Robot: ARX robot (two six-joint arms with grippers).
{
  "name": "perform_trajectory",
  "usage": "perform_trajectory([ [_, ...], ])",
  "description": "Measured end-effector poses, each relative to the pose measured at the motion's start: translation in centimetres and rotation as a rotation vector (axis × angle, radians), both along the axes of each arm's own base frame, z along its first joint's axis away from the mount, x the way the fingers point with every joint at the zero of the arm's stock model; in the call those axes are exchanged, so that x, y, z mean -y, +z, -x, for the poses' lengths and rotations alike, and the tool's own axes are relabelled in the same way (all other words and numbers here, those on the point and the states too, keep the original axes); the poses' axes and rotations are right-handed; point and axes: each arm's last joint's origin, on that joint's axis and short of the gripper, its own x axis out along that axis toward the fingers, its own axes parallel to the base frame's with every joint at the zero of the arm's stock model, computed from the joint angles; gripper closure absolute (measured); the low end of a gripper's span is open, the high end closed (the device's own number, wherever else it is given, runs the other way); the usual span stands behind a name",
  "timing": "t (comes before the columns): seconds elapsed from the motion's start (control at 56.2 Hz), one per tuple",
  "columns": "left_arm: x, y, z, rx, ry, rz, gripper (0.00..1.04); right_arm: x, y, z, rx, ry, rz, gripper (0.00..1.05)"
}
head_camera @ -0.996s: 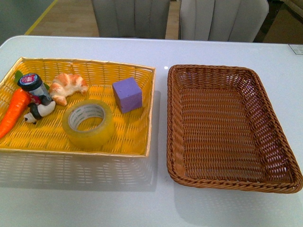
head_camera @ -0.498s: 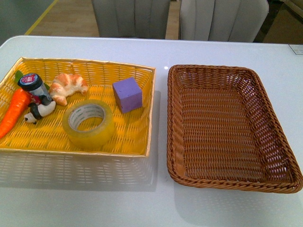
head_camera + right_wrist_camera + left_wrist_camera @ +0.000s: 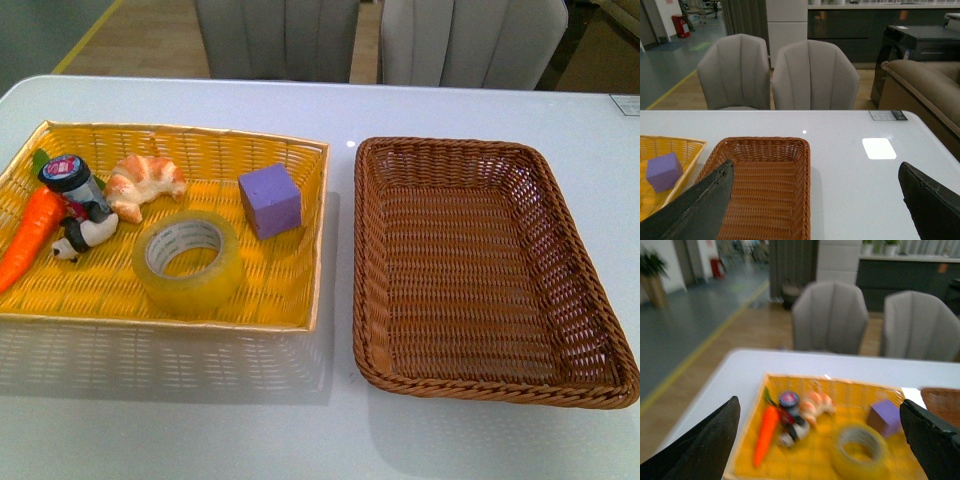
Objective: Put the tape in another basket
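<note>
You are at the very start: nothing of the move is done yet. The tape [image 3: 188,262] lies flat, hole up, on the floor of the yellow basket [image 3: 180,130], towards its near edge, just beside the purple cube [image 3: 269,200] and a little apart from the panda toy [image 3: 85,235], the small jar [image 3: 72,185], the croissant [image 3: 145,180] and the carrot [image 3: 30,235]. The brown basket [image 3: 470,270] next to it holds nothing, so the drop spot is free wherever you choose. Neither arm shows in the front view. In the left wrist view, which is somewhat blurred, your left gripper [image 3: 818,401] has its fingers spread wide with nothing between them, and it looks down from well above and short of the yellow basket, with the tape [image 3: 860,452] visible in the gap between the two fingers. Your right gripper [image 3: 815,164] is likewise spread wide and empty, held off the table and facing the brown basket [image 3: 760,145]. By my reading the whole job is left: bring the left claw down over the roll, close on its wall or across the ring, lift it clear of the yellow rim, carry it over to the brown basket and let go. The cube sits close enough that you should mind it as you close
</note>
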Motion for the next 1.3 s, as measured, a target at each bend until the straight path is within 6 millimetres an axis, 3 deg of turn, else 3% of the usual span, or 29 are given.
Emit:
perform_trajectory([
  [0.018,0.0,0.1,-0.4,-0.102,0.018,0.063,0.09,0.0,0.0,0.0,0.000,0.001,0.000,0.09],
  [0.071,0.0,0.4,-2.0,-0.197,0.058,0.152,0.09,0.0,0.0,0.0,0.000,0.001,0.000,0.09],
  [0.231,0.4,0.0,-7.4,-0.197,0.068,0.169,0.09,0.0,0.0,0.0,0.000,0.001,0.000,0.09],
  [0.427,1.3,-3.1,-13.6,-0.255,0.042,0.114,0.09,0.0,0.0,0.0,0.000,0.001,0.000,0.09],
  [0.604,2.1,-6.2,-17.7,-0.343,0.013,0.065,0.09,0.0,0.0,0.0,0.000,0.001,0.000,0.09],
  [0.853,3.2,-9.7,-22.0,-0.425,-0.029,0.020,0.09,0.0,0.0,0.0,0.001,0.001,0.000,0.09],
  [1.298,4.4,-14.5,-25.3,-0.541,-0.103,-0.072,0.09,0.0,0.0,0.0,0.000,0.001,0.000,0.09],
])
